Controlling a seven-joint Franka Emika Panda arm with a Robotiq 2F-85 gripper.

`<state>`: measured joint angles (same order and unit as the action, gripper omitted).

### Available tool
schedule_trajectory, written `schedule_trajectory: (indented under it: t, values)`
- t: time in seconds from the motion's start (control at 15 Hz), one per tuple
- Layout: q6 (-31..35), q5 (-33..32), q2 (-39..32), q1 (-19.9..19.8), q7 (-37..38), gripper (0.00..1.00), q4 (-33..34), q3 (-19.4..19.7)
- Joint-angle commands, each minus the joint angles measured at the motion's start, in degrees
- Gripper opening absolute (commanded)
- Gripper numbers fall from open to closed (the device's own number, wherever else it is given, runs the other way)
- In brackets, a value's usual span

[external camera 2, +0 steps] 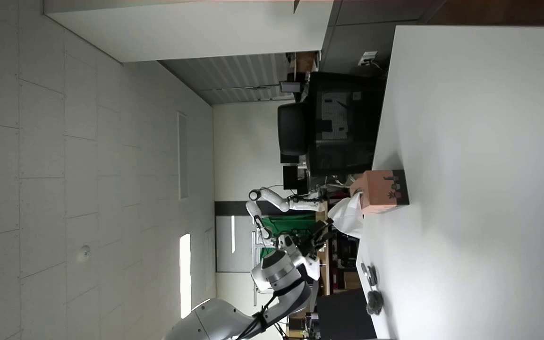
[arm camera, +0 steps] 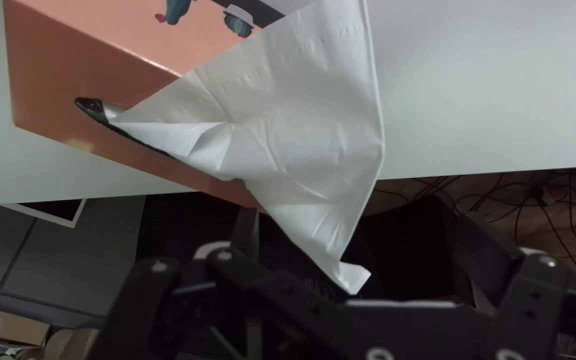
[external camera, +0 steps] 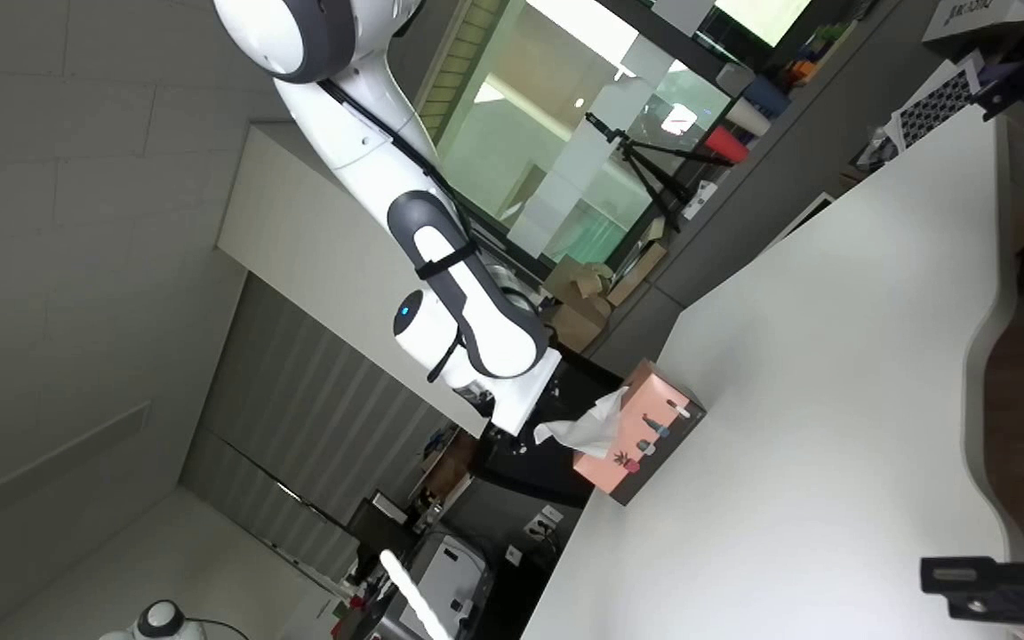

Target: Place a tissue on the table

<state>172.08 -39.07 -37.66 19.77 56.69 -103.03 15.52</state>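
Partly out of its pink box (arm camera: 83, 65), the white tissue (arm camera: 293, 135) pokes toward the claw (arm camera: 358, 230), spread wide and holding nothing. The box sits on the tabletop (arm camera: 478, 100). I think pinching the tissue, pulling it out and laying it down are all left.

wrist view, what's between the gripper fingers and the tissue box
In the wrist view, the white tissue lies between them: it sticks out of the tissue box, its tip showing in the gap between the open fingers.
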Motion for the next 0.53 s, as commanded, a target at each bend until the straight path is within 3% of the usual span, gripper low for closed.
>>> schedule_trajectory:
  t: [0.0,0.4,0.47]
  values:
    - [-1.48,0.19,-4.24,3.06,3.59,1.0,4.8,2.56]
    - [-9.5,-1.08,-8.52,11.1,8.11,1.0,9.41,10.93]
    - [-10.83,-0.32,-8.88,11.67,7.1,0.75,9.7,11.27]
